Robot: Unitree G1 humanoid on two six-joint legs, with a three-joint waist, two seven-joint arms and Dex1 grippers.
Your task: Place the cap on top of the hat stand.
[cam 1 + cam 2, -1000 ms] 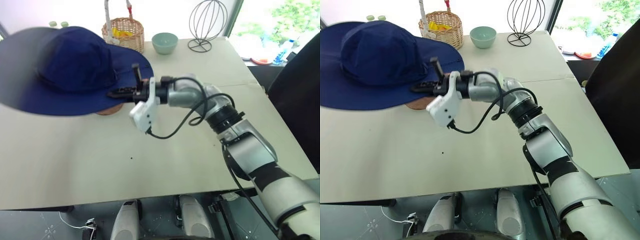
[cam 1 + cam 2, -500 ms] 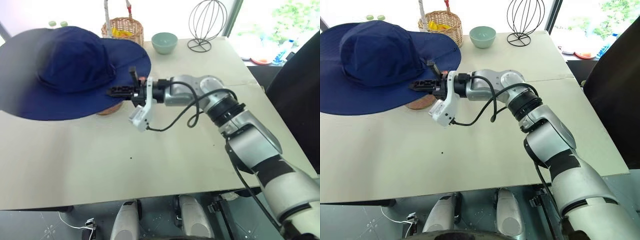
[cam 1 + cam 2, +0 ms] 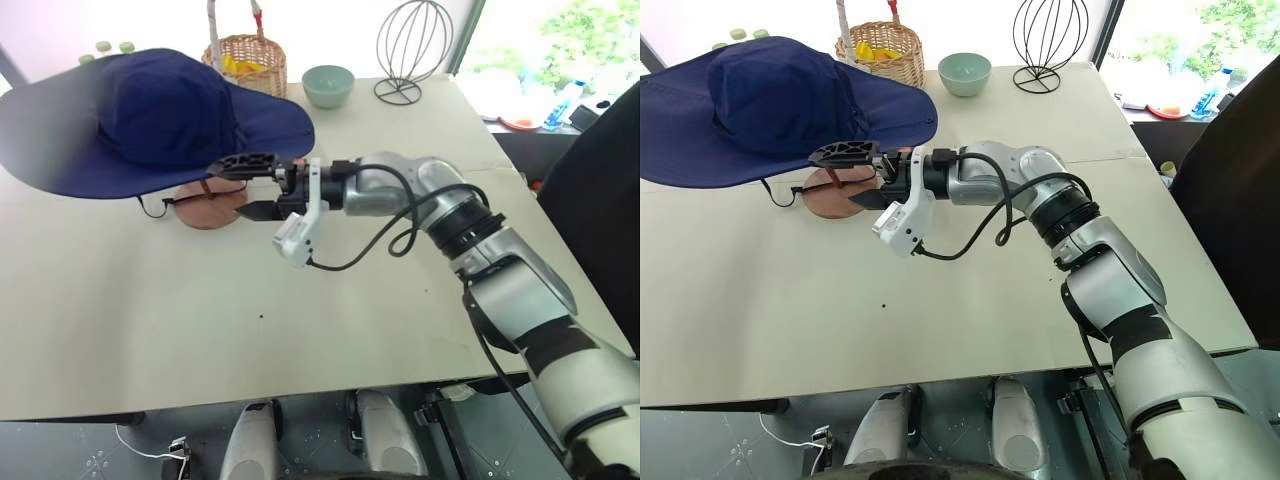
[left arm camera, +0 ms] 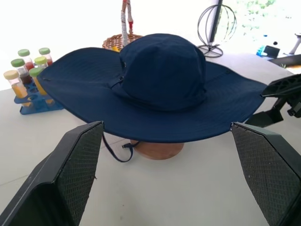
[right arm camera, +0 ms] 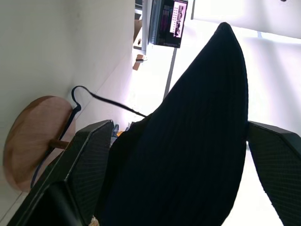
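Note:
The navy cap [image 3: 150,115] sits over the wooden hat stand, whose top is hidden under the crown. The stand's round base [image 3: 208,211] and thin rod show below the brim, and the chin cord [image 3: 150,205] hangs beside them. My right gripper [image 3: 250,186] reaches in level from the right and is open, one finger above and one below the brim's right edge [image 5: 188,141], not pinching it. In the left wrist view my left gripper [image 4: 164,129] is open wide, short of the cap [image 4: 160,75] and touching nothing.
At the table's far edge stand a wicker basket [image 3: 246,64], a pale green bowl [image 3: 328,85] and a black wire stand [image 3: 415,45]. A blue rack of capped vials [image 4: 28,70] sits to the cap's left. A table seam [image 3: 500,165] runs on the right.
My right gripper has gone from shut on the brim to open. The cap has settled level on the stand, and the base and cord now show beneath it.

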